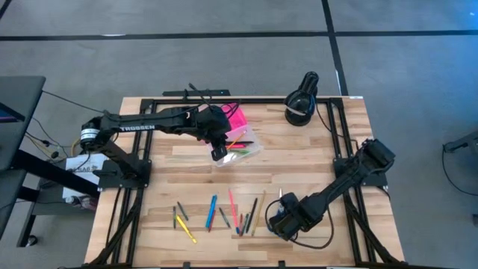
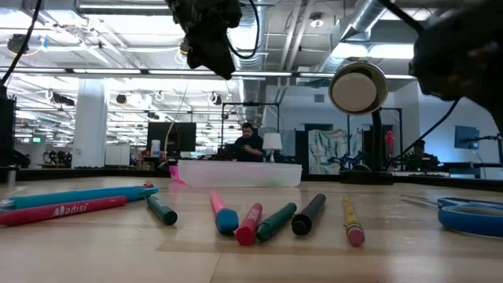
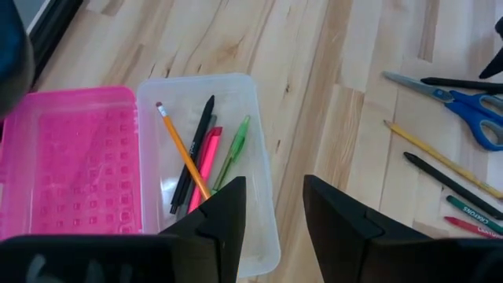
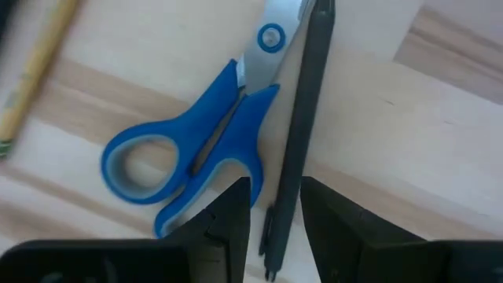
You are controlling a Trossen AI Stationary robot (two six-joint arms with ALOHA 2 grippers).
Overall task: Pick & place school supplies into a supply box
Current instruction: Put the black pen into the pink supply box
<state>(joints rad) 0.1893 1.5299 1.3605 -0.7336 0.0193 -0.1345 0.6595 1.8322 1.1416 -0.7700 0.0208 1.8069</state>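
The box (image 3: 259, 181) lies open at the table's far middle, its pink lid (image 3: 71, 157) folded flat beside the clear base. Five supplies rest inside: a yellow pencil (image 3: 182, 149), a dark pen (image 3: 196, 149), a grey pen, a pink pen (image 3: 206, 157) and a green pen (image 3: 233, 149). The left gripper (image 3: 273, 206) hovers high above the base's near side, fingers parted and holding nothing.

At the table's near edge the right gripper (image 4: 275, 206) hangs low over the scissors (image 4: 196, 149) and a black pen (image 4: 297, 126) lying just beside them, fingers apart, nothing grasped. The two lie so close that a closing pinch may catch both, or nudge the pen aside and come up with nothing; the scissors' flat handles may also slip from narrow fingers. A drop made from the left gripper's present spot may strike the box wall and land outside.

From above, about nine pens and pencils (image 1: 213, 211) are spread in a loose row along the near edge, though the count is uncertain where they overlap. One pair of scissors, one box, and a black round device (image 1: 301, 101) at the far right corner complete the scene.
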